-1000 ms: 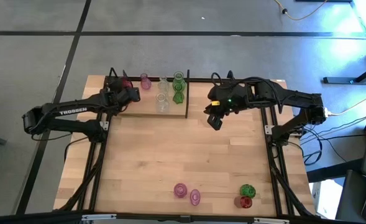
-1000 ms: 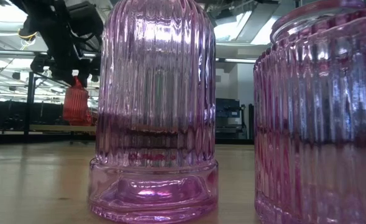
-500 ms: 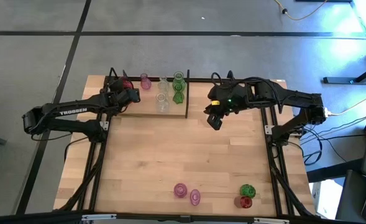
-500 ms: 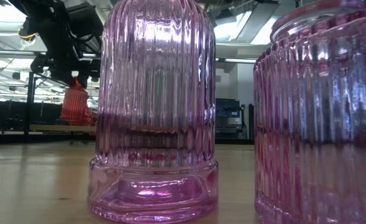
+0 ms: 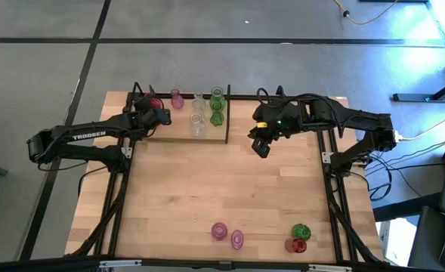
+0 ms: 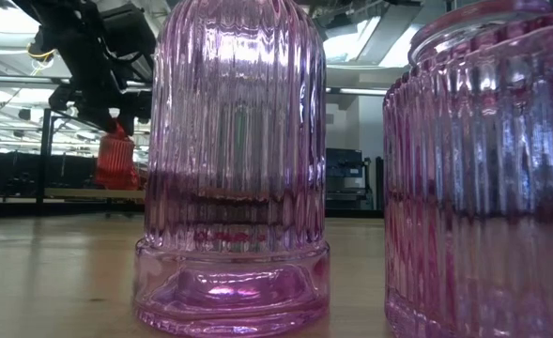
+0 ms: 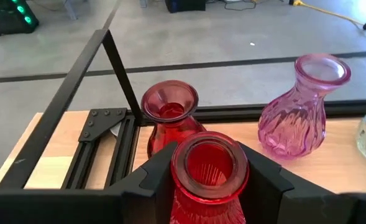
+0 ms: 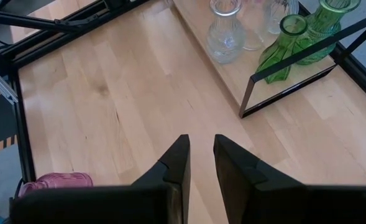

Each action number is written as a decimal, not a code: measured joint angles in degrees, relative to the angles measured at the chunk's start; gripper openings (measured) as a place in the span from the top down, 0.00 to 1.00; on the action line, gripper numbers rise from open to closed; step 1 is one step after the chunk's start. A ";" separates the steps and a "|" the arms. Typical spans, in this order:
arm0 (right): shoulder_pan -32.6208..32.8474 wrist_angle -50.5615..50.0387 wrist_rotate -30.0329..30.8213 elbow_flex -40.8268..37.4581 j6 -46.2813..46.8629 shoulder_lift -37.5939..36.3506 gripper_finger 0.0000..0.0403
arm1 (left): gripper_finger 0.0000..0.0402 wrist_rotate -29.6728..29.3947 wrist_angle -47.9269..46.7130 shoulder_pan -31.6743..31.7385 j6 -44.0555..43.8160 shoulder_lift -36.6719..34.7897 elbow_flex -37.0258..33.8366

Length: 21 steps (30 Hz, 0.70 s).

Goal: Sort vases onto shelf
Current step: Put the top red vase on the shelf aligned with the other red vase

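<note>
The shelf (image 5: 178, 133) lies at the table's far edge. On it stand a red vase (image 7: 168, 116), a pink one (image 7: 302, 107), clear ones (image 5: 198, 125) and green ones (image 5: 217, 106). At the shelf's left end my left gripper (image 7: 209, 186) is opening around a second red vase (image 7: 209, 163), in front of the first; the low view shows this one (image 6: 115, 161) upright under the arm. Right of the shelf my right gripper (image 8: 201, 158) hangs above bare table, its fingers a narrow gap apart with nothing between them. My left gripper has the red vase between its two fingers, one (image 7: 161, 171) on each side of the neck just under the rim (image 7: 181, 177). The fingers come slanting down from the table's left side. The vase stands upright; whether its base is on the shelf board, I cannot tell.
Near the table's front edge stand two pink vases (image 5: 220, 231) (image 5: 237, 240), a green one (image 5: 301, 231) and a red one (image 5: 296, 245). The pink pair (image 6: 234, 169) (image 6: 483, 178) fills the low view. Thin black rods (image 8: 294, 62) edge the shelf.
In the low view the red vase under my left gripper has sunk a little and now stands straighter than a second ago. Both arms have stayed where they were.
</note>
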 joint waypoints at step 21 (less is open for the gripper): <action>0.00 -0.02 -1.51 0.00 0.00 0.00 0.85 | 0.66 2.88 -1.20 0.00 2.03 0.00 0.00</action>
